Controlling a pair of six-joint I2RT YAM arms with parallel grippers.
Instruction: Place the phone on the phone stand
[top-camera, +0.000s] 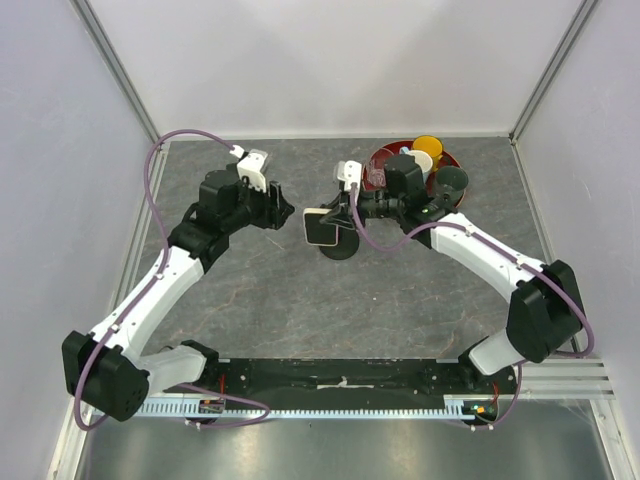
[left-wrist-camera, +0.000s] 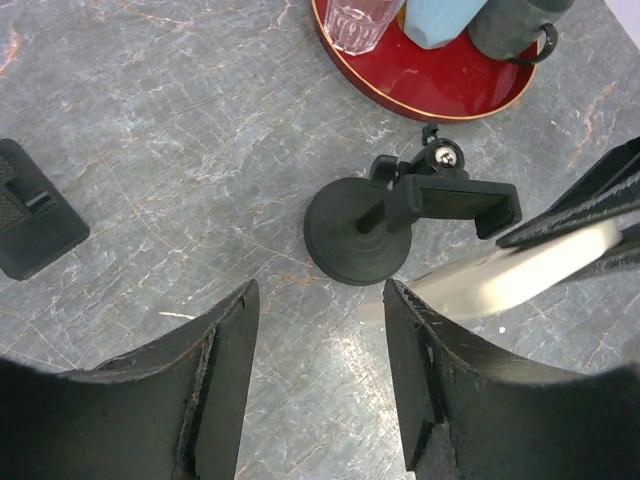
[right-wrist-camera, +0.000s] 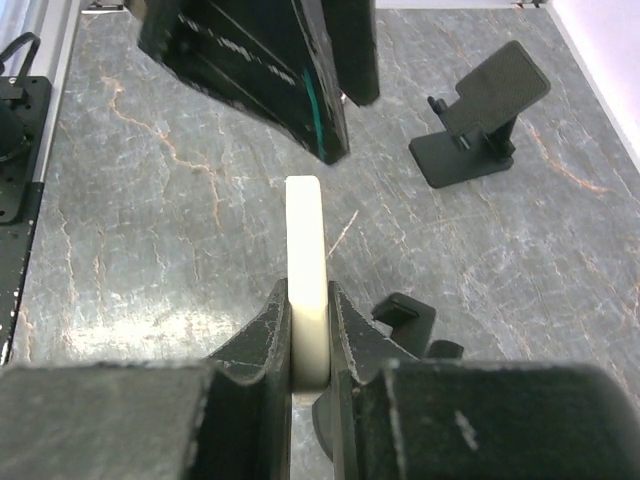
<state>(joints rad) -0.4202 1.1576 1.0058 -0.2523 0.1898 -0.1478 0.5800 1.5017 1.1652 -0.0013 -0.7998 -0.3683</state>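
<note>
Two arms meet near the middle of the grey worktop (top-camera: 250, 300). The right hand (top-camera: 340, 214) is clamped on the phone (top-camera: 320, 228), its two fingers (right-wrist-camera: 270, 340) pressed against the flat faces of the cream case, so the phone stands on edge between them in the right wrist view. The phone hangs off the worktop, just over the phone stand (top-camera: 342, 248). This stand has a round black base, a short stem and a clamp-style cradle (left-wrist-camera: 455, 200) at the top. From the left wrist the phone shows as a pale blurred slab just beside the cradle, and I cannot tell whether the two touch.

The left hand (top-camera: 281, 210) is about half spread with nothing between its fingers (left-wrist-camera: 232, 345). It sits close to the phone's left side, pointing at the stand's base.

A second stand (right-wrist-camera: 478, 130), black with a rectangular foot and a tilted back plate, stands well apart on the worktop. Behind the right hand lies a red tray (top-camera: 380, 160) holding a clear glass (left-wrist-camera: 358, 20), a yellow cup (top-camera: 427, 147) and a dark mug (top-camera: 451, 181)
</note>
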